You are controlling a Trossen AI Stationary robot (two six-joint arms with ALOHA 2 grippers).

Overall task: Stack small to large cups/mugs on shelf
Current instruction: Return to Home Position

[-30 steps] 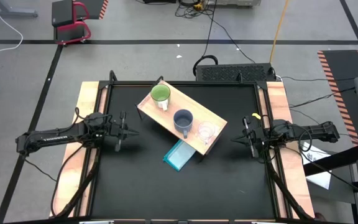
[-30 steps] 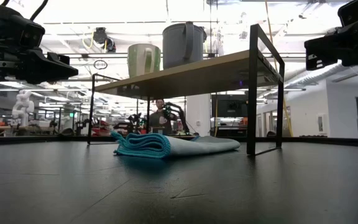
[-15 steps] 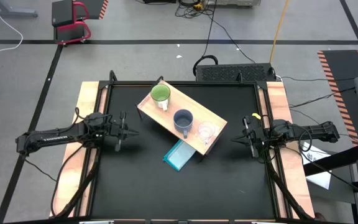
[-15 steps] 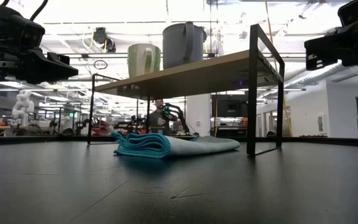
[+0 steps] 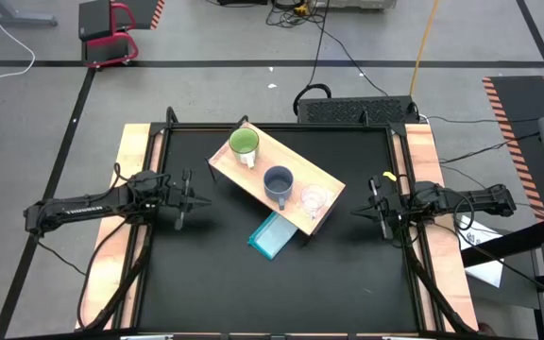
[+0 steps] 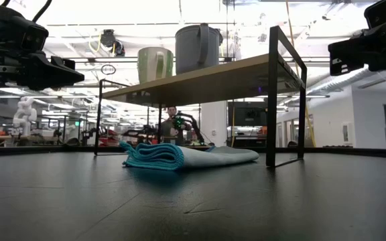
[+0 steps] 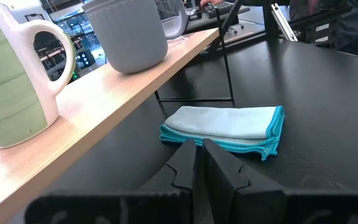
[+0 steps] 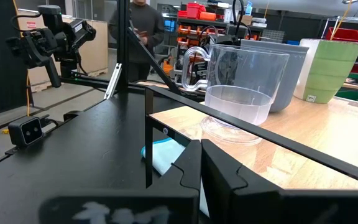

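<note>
Wood shelf (image 5: 291, 156): light board on thin dark legs, set diag. across the black table (image 5: 253, 293); all 3 vessels stand on top.
Green mug (image 5: 244, 144): upright at the board's far-left end, white handle; nothing gripping it.
Grey-blue mug (image 5: 279, 181): upright, approx. mid-board, just beside the glass cup, a bit apart from the green mug.
Glass cup (image 5: 313, 199): upright at the board's right end, near its edge; clearly the smallest of the 3.
Order: row runs glass > grey-blue > green. Reads as small-to-large, tho green vs grey-blue size is hard to rank from these views.
Blue cloth (image 5: 274, 236): folded, flat on the table, partly under the shelf's front edge; not part of the job.
Left gripper (image 5: 185, 200): at the table's left side, well apart from the shelf; fingers closed together, empty.
Right gripper (image 5: 374, 208): at the table's right side, also well apart; fingers pressed together, holding nothing.
Done: no stacking yet, all 3 stand apart on the shelf.
Left to do: all the stacking of the 3 into one another; both arms sit drawn in at the sides.
</note>
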